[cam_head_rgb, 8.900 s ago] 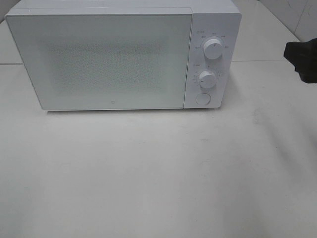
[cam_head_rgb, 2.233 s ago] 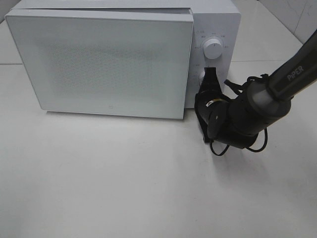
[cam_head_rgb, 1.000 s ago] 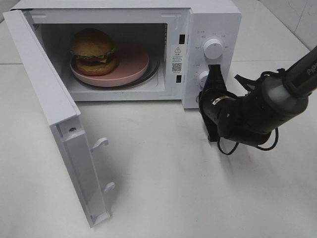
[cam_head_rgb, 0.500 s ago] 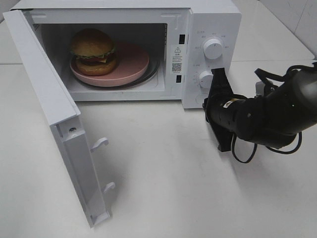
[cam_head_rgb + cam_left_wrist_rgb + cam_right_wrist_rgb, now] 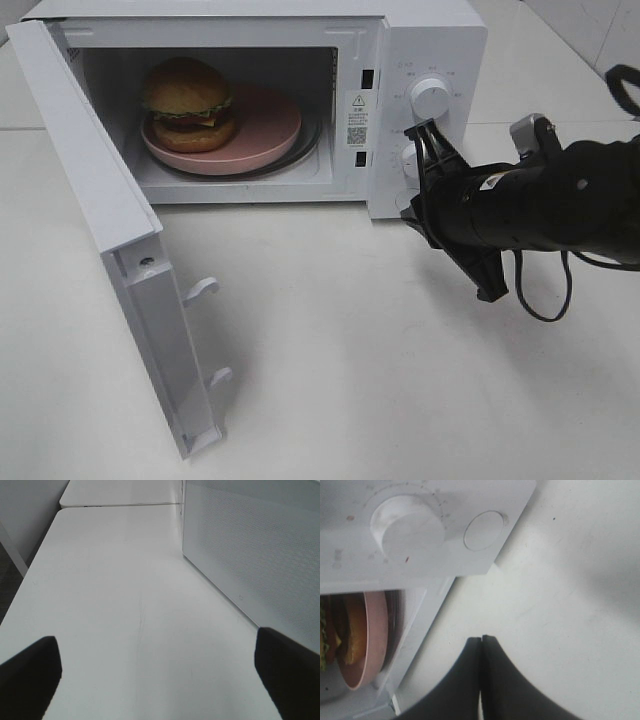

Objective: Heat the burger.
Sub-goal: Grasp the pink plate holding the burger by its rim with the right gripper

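Note:
The burger sits on a pink plate inside the white microwave, whose door hangs wide open to the left. My right gripper is shut on nothing, a little in front of the control panel beside the lower knob and round button. The right wrist view shows the shut fingertips above the table, the knob, the button, and the plate with the burger. My left gripper is open, its fingers wide apart over bare table.
The open door reaches toward the table's front edge at the left. In the left wrist view its perforated outer face stands beside the left gripper. The upper knob is on the panel. White table lies in front of the microwave.
Over the longer span the door went from shut to wide open. In the last second my right arm moved slightly up and in toward the panel and turned, still shut.

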